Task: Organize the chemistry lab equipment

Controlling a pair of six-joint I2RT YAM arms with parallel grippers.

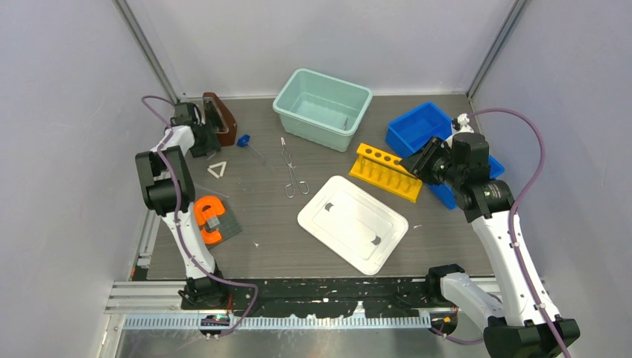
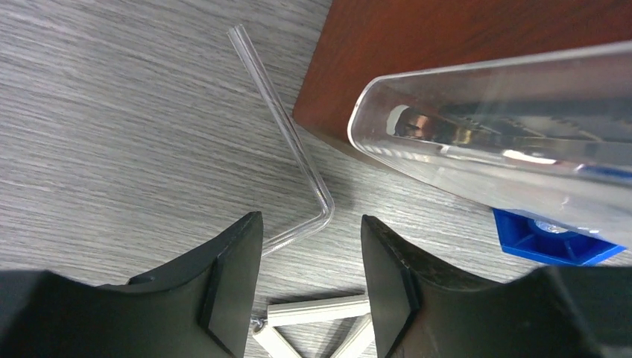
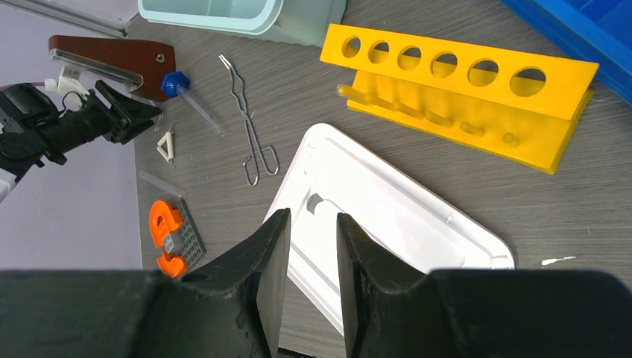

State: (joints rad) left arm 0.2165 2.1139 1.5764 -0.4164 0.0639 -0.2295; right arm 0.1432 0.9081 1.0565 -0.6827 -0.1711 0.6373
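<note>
**Glass rod (image 2: 298,149) and white triangle (image 2: 320,308) lie by the left gripper (image 2: 311,218), whose jaws stand apart**

Wood-grain grey table (image 1: 268,246) carries everything. At the far left, the left gripper reaches toward the back corner with nothing between its two black fingers (image 2: 235,276). In the wrist view, the short leg of the bent glass rod ends just beside the tip of one finger. The white triangle shows in the gap lower down. Whether either one touches the fingers cannot be told.

Close on the right of the rod stands a brown block (image 2: 447,45) with a clear plastic part (image 2: 507,142) leaning out over it. This crowds that side of the gripper. The small blue knob-like piece (image 2: 551,242) sits under the clear part's edge.

Nearer the arm bases lies an orange-and-grey item (image 1: 211,220), well apart from the triangle.

The silver wire tongs (image 1: 288,164) lie flat in the open middle, with their loop handles toward the near edge. Behind them is a teal bin (image 1: 313,130). A white lid (image 1: 352,224) rests to the right of the tongs, and a yellow test-tube rack (image 1: 386,171) stands just beyond it.

A blue tray fills the far right. The right gripper (image 3: 311,216) hangs near the rack, its jaws a little apart and holding nothing.
</note>
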